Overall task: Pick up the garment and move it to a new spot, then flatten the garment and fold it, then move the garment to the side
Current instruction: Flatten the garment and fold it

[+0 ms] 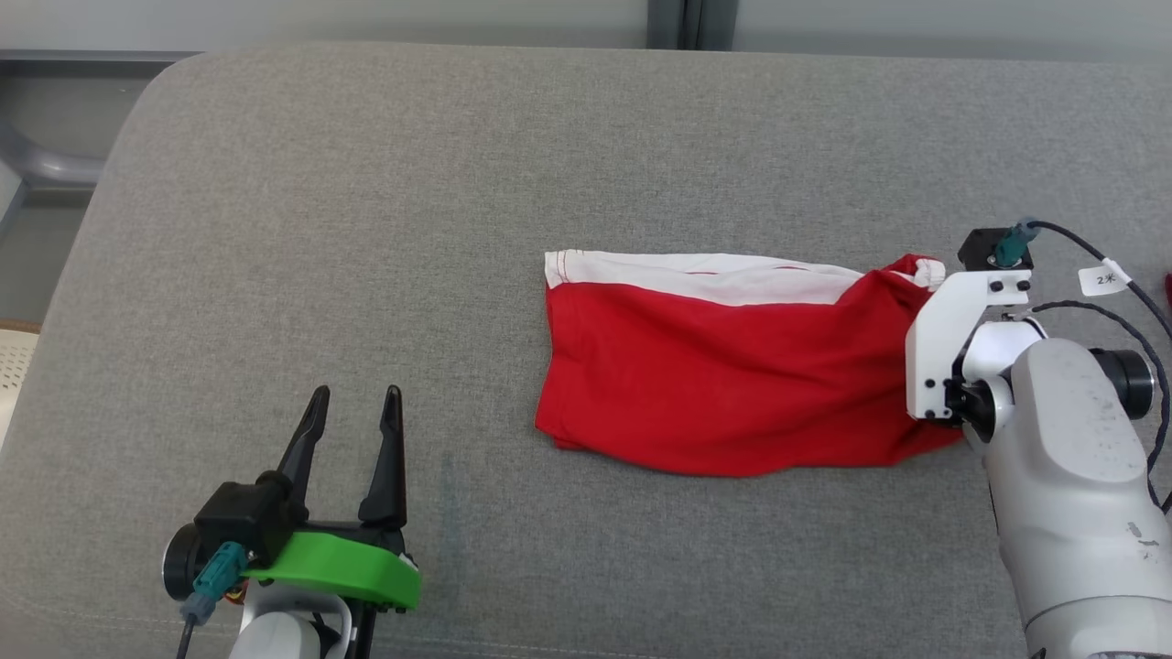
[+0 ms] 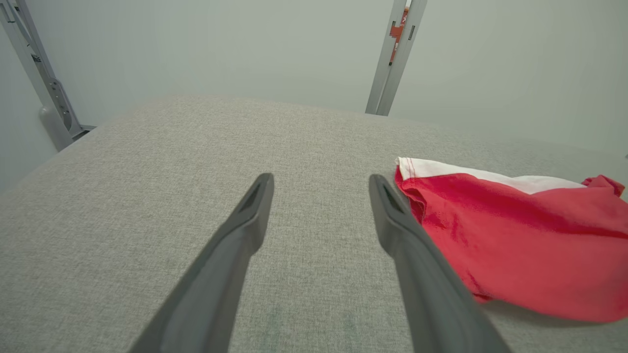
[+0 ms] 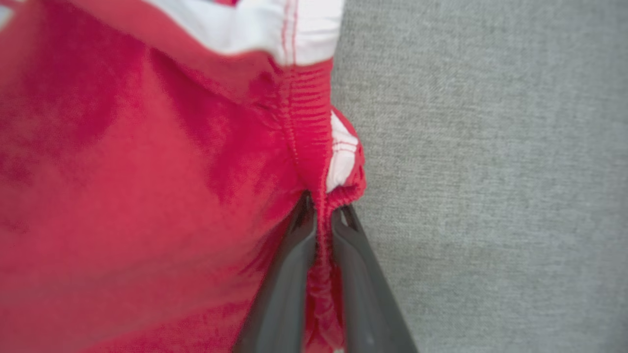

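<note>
The garment point(image 1: 732, 384), red with a white band point(image 1: 696, 275) along the far edge, is laid out pretty much flat on the grey cushion point(image 1: 366, 183), right of middle in the head view. A few wrinkles can be seen, and the right end is bunched up a bit. That end is pinched by the right gripper point(image 3: 321, 215). In the right wrist view its two fingers point(image 3: 284, 294) are pressed together on a ribbed red hem, with cloth squeezed between them and a small white fold just above the tips. In the head view those fingers are hidden behind the arm's white bracket point(image 1: 943, 348), which sits over the garment's right edge.

The left gripper point(image 1: 356, 394) is parked well apart from the garment at the lower left, fingers spread wide, nothing between them, bare cushion underneath. In the left wrist view the garment's corner is seen just beside one finger; whether they touch can't be told. A white tag point(image 1: 1103, 277) is hung on a cable point(image 1: 1080, 243) behind the right wrist.
</note>
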Robot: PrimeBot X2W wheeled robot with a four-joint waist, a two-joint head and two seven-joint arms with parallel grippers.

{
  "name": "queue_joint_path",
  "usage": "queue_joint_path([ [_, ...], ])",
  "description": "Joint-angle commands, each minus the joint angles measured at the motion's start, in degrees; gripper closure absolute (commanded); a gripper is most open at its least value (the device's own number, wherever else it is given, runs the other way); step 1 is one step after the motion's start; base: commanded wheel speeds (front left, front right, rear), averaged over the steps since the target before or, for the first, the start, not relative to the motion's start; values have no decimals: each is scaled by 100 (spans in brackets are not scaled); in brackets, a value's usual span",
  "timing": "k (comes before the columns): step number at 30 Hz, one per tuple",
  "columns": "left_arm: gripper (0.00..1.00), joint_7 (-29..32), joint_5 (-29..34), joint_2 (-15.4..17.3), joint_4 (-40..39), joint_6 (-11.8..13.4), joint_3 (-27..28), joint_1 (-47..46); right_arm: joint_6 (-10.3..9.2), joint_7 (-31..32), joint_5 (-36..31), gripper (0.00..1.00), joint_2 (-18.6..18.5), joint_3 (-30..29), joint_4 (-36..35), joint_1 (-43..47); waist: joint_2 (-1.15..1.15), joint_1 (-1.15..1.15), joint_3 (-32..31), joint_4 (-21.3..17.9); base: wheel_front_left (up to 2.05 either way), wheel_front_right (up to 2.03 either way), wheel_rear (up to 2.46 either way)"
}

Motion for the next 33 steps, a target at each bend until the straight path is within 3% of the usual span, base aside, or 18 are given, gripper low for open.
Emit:
queue_joint_path([
  [1, 0, 3, -67, 9, -19, -23, 6, -16, -27, -13, -169, 100, -190, -97, 76, -32, 0, 0, 22, 19, 0, 0, 0],
  [11, 0, 3, -102, 9, -63, -23, 8, 40, -20, 158, -759, 100, -827, -335, -287, -207, 0, 0, -103, 49, 0, 0, 0],
  [16, 0, 3, -103, 8, -56, -23, -3, 107, -19, 513, -699, 100, -816, -178, -669, -309, 0, 0, -222, 5, 0, 0, 0],
  [21, 0, 3, -117, 8, -37, -23, -16, 172, -18, 941, -152, 100, -599, 750, -1062, -282, 0, 0, -357, -32, 0, 0, 0],
  [26, 0, 3, -165, 8, -40, -23, -13, 178, -18, 1307, 693, 100, -497, 2089, -1694, -100, 0, 0, -432, -26, 0, 0, 0],
  [33, 0, 3, -228, 8, -82, -23, -106, 136, -18, 1439, 1388, 100, -264, 3076, -2049, 67, 0, 0, -371, 88, 0, 0, 0],
])
